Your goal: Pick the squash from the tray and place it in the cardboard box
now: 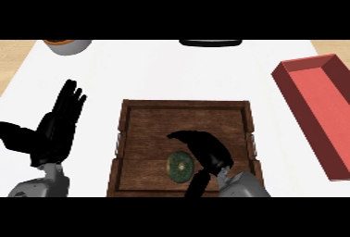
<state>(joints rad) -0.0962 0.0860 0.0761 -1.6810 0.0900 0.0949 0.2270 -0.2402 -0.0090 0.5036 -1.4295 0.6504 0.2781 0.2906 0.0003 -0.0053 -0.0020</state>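
The right hand was beside the squash; the red box ran past the right edge; two objects were cropped at top.

The right robot hand curls beside a green squash in the wooden tray; the left robot hand rests open, red box far right.

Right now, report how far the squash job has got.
Nothing is finished yet: the squash lies in the wooden tray. In hand: the right hand is over the tray, fingers curled next to the squash, but no closed grasp shows. The left hand rests open at the view's left. Left to do: grasp and lift the squash, then place it in the red box at right.
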